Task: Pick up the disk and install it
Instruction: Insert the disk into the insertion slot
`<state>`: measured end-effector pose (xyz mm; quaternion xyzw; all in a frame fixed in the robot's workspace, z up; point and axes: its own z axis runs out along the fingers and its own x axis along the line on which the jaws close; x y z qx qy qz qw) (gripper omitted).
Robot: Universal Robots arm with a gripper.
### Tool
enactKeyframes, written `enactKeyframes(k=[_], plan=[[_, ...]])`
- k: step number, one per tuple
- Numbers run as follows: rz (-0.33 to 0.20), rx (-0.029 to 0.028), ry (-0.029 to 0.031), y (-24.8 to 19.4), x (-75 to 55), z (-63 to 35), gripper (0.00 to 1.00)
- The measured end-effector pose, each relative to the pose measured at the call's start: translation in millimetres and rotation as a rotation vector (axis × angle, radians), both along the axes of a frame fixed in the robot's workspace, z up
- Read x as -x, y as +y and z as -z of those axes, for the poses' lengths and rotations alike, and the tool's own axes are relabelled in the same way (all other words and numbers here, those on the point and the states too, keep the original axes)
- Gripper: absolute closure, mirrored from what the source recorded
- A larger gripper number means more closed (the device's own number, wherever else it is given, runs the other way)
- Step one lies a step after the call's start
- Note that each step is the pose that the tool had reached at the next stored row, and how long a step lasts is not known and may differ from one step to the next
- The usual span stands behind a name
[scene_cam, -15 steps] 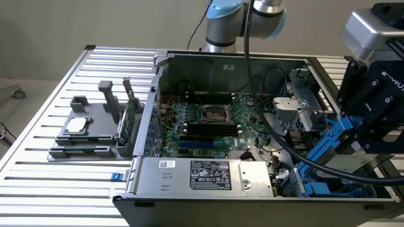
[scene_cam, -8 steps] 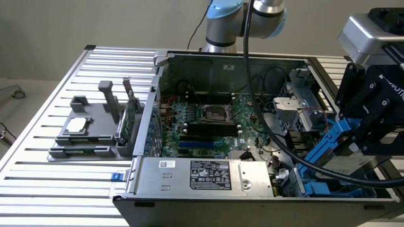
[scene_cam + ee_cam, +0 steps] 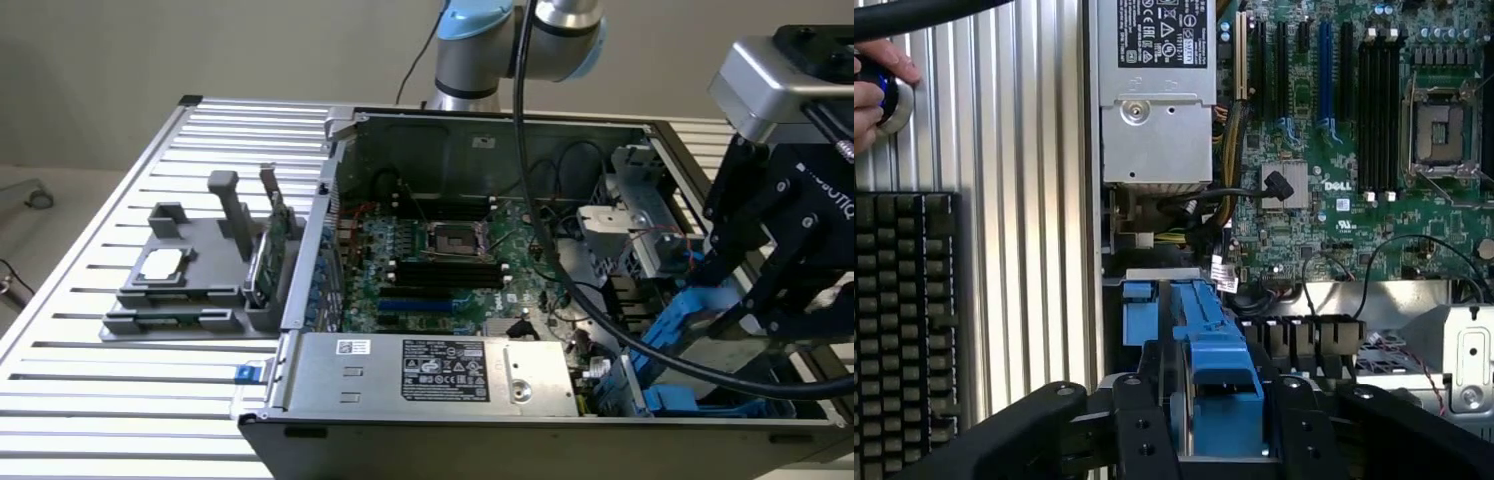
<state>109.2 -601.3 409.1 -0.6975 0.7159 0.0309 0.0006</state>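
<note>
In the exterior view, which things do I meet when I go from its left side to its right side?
Grey holder → green card → motherboard → gripper.

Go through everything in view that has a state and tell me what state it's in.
Computer case: open, side panel off.
Disk: inside the case, blue carrier showing.
Pincer: poised right at the disk.
Green circuit card: upright in the grey holder.
Silver chip: flat on that holder.
Hand: resting on a round knob.
</note>
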Motion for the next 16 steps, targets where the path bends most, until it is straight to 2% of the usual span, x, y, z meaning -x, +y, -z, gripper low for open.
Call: enactKeyframes(k=[1,12,14,16], plan=[[0.0,-0.0002,0.0004,0.0,0.0,0.4,0.53],[0.002,-0.0003,0.0027,-0.1,0.0,1.3,0.53],[0.002,-0.0002,0.0028,0.0,0.0,-0.1,0.56],[0.002,-0.0002,0.0028,-0.1,0.0,-0.9,0.68]])
